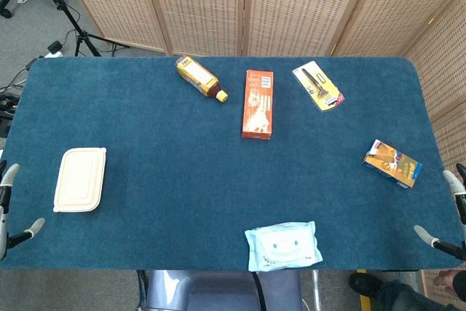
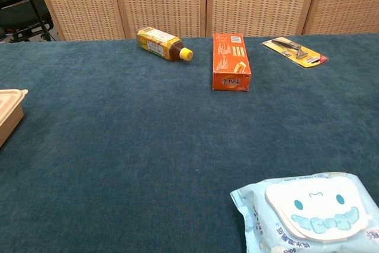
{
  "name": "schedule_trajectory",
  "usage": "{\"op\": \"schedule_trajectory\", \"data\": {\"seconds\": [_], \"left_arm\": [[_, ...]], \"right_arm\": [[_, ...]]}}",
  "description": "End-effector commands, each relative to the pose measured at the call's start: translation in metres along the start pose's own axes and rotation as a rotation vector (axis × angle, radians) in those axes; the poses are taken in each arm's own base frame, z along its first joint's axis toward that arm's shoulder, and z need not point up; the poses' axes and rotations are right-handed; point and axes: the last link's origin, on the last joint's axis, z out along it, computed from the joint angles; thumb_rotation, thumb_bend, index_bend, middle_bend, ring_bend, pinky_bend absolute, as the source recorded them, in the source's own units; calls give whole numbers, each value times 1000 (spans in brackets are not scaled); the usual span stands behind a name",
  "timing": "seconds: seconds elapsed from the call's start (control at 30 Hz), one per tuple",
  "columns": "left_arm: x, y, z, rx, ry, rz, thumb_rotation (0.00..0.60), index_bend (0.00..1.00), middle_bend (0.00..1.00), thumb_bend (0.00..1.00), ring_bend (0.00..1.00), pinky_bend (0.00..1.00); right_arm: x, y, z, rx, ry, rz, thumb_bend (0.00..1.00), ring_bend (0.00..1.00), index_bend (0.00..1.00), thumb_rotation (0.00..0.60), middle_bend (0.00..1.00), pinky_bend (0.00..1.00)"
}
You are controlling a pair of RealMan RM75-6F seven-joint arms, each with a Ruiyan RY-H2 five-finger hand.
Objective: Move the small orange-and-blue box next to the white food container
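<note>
Evidently nothing is being carried yet — the task is sitting at its very first step. The small orange-and-blue cardboard box [image 1: 392, 164] is lying flat near the right edge of the blue cloth-covered table [image 1: 182, 180], while the white lidded plastic food container [image 1: 80, 179] is resting far across on the left side, well apart from it. The right hand [image 1: 445, 209] is showing only as a few grey-tipped fingers peeking in at the right border, spread apart and holding nothing; the left hand [image 1: 13, 213] is doing the same at the left border, fingers apart and empty. The chest view is showing neither hand nor the box, only a corner of the container.

Judging from this, the reach is what comes next: the right hand — the nearer one — needs to travel inward to the box, just beside it, and close around its narrow sides. Afterwards a long carry leftward is waiting, passing the pale blue wet-wipes pack [image 1: 283, 245] at the near edge.
</note>
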Motion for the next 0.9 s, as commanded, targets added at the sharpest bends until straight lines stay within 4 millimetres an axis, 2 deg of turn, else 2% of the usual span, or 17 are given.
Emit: {"op": "schedule_trajectory", "data": {"seconds": [0.03, 0.17, 0.27, 0.33, 0.47, 0.6, 0.73, 0.9], "left_arm": [[0, 0, 0, 0, -1, -2, 600, 0, 0, 0, 0, 0], [1, -1, 0, 0, -3, -7, 600, 0, 0, 0, 0, 0], [2, -2, 0, 2, 0, -11, 600, 0, 0, 0, 0, 0], [1, -2, 1, 3, 1, -12, 600, 0, 0, 0, 0, 0], [0, 0, 2, -4, -10, -6, 600, 0, 0, 0, 0, 0], [-2, 1, 5, -6, -12, -3, 600, 0, 0, 0, 0, 0], [-4, 3, 7, -10, -12, -1, 600, 0, 0, 0, 0, 0], [-7, 4, 10, 1, -16, 10, 600, 0, 0, 0, 0, 0]], "right_arm": [[-1, 0, 1, 0, -10, 5, 0, 0, 0, 600, 0, 0], [-5, 2, 6, -4, -34, 28, 0, 0, 0, 600, 0, 0], [-7, 3, 17, 5, -42, 54, 0, 0, 0, 600, 0, 0], [-10, 5, 33, 15, -58, 44, 0, 0, 0, 600, 0, 0], [-23, 8, 84, 51, -170, 28, 0, 0, 0, 600, 0, 0], [-35, 14, 122, 22, -270, -1, 0, 0, 0, 600, 0, 0], [-58, 30, 152, -63, -401, -92, 0, 0, 0, 600, 0, 0], [-83, 42, 176, -176, -517, -106, 0, 0, 0, 600, 0, 0]]}}
